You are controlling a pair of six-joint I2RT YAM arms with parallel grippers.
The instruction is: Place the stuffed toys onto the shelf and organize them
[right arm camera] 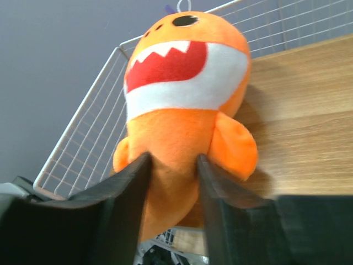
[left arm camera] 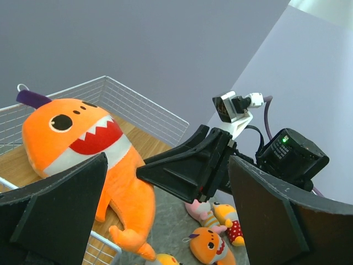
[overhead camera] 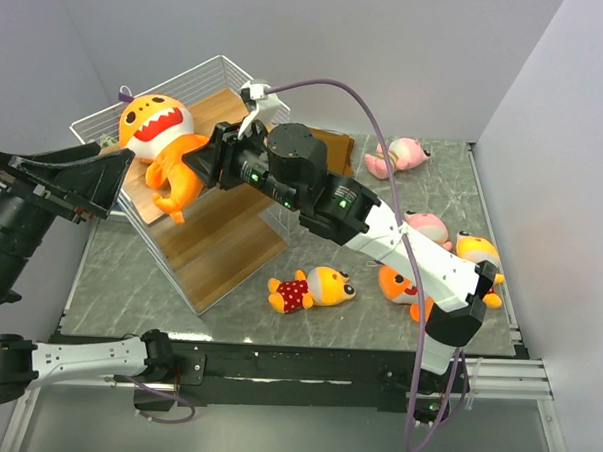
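Observation:
The shelf [overhead camera: 224,245] lies tilted at the back left, a white wire frame with wooden boards. A big orange shark [overhead camera: 154,125] lies on its upper board. My right gripper [overhead camera: 191,163] is shut on the shark's lower body [right arm camera: 177,83], with a finger pressed in on each side [right arm camera: 174,161]. My left gripper [overhead camera: 121,183] is open and empty, held up left of the shelf. In the left wrist view it [left arm camera: 168,161] looks at the shark [left arm camera: 83,138]. The second shark [overhead camera: 401,286] lies partly under my right arm.
On the grey tabletop lie a small orange-headed toy in red dotted clothes [overhead camera: 309,289], a second one [overhead camera: 477,251] at the right, a pink toy [overhead camera: 403,153] at the back and another pink toy [overhead camera: 428,227] by my right arm. The shelf's wire wall [right arm camera: 88,132] stands behind the shark.

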